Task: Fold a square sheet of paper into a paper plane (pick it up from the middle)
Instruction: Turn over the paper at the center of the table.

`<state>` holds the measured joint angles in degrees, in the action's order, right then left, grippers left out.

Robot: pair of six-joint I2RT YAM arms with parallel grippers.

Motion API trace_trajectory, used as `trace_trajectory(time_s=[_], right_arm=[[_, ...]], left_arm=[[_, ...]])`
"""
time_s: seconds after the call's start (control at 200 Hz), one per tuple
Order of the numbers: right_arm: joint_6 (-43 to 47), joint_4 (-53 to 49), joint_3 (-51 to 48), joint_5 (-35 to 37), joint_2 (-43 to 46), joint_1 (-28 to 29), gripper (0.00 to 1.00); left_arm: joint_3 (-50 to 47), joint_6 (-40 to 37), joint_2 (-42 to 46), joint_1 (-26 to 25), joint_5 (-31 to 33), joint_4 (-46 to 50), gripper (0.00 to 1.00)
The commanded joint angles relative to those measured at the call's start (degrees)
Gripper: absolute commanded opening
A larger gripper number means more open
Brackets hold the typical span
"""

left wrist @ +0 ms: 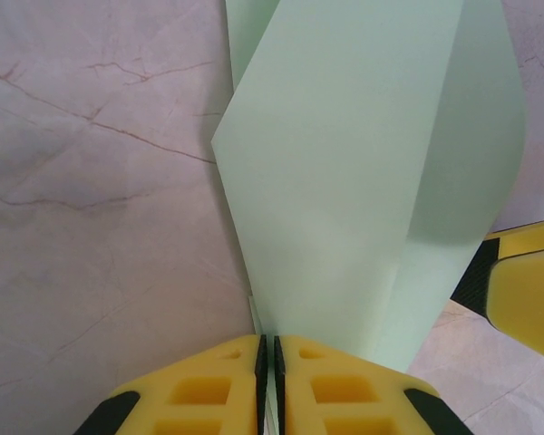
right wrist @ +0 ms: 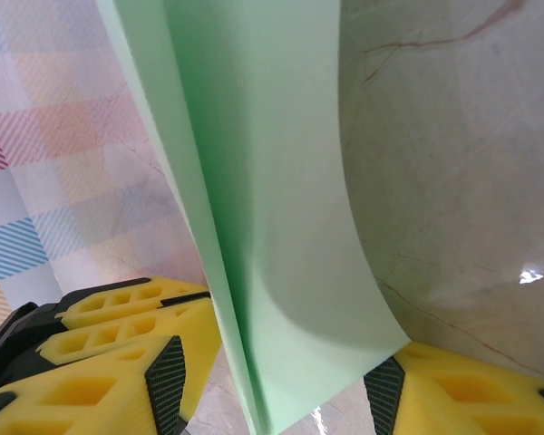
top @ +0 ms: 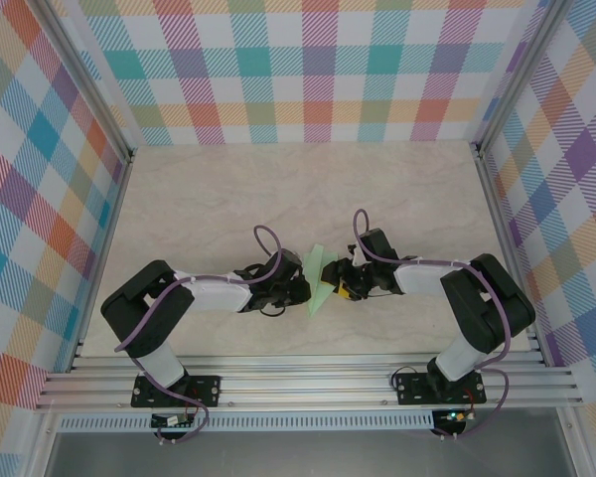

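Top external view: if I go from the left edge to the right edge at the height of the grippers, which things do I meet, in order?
Left checked wall → left arm → left gripper → folded green paper → right gripper → right arm → right checked wall.

The thin sheet of paper [left wrist: 344, 181] is plain pale mint green. The stone-look tabletop [top: 278, 189] is beige with thin brown veins, the walls [top: 318, 70] plaid in teal, pink, orange and purple; the fingers [left wrist: 199, 394] are yellow and black.
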<state>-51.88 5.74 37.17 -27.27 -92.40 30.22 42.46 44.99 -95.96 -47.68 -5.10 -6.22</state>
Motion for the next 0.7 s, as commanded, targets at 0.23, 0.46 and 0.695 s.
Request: trace_trajectory(time_s=[0.23, 0.46, 0.695], right_arm=[[-0.1, 2.5, -1.1, -2.4, -0.1, 0.5, 0.54], [-0.3, 2.9, -0.1, -2.6, -1.0, 0.5, 0.54], [-0.3, 4.0, -0.1, -2.9, -1.3, 0.4, 0.53]], left_arm=[[-1.3, 0.5, 1.7, 1.0, -0.7, 0.2, 0.14], [-1.8, 0.8, 1.7, 1.5, -1.2, -0.8, 0.14], [-2.3, 1.1, 1.7, 1.7, -1.6, -1.8, 0.14]])
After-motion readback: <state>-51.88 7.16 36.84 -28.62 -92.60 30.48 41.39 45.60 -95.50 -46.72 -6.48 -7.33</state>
